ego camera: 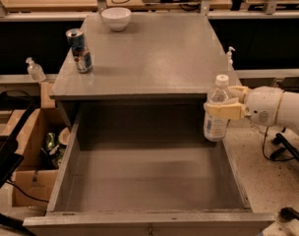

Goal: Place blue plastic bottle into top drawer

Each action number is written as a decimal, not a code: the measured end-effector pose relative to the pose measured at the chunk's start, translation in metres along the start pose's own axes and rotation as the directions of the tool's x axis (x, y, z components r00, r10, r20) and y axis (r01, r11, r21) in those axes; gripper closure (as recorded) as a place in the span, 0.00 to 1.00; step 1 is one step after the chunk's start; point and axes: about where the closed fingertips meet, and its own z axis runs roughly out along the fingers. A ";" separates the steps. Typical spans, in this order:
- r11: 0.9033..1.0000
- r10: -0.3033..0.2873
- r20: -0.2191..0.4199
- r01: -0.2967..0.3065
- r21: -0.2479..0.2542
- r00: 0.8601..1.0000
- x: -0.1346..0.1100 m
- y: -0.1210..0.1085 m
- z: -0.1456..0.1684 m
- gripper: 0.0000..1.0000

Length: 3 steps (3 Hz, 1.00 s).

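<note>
Clear plastic, white cap: the blue plastic bottle point(215, 128) is upright, long axis vertical, at the back right corner of the open top drawer point(149, 181). Whether its base is inside the right wall cannot be told. The gripper point(219, 109) sits to its right, cream fingers point(229, 111) clamped round the bottle below the neck. The drawer floor lies left of and below the bottle. Judgement: you move left, then down, minding the cabinet top point(149, 53) edge just beside the bottle.
</note>
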 end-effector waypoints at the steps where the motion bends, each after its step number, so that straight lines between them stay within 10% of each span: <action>1: 0.995 -0.019 0.035 0.022 -0.095 0.999 0.020 0.046 0.032 1.00; 3: 0.968 -0.104 0.084 0.120 -0.221 0.991 0.053 0.126 0.101 1.00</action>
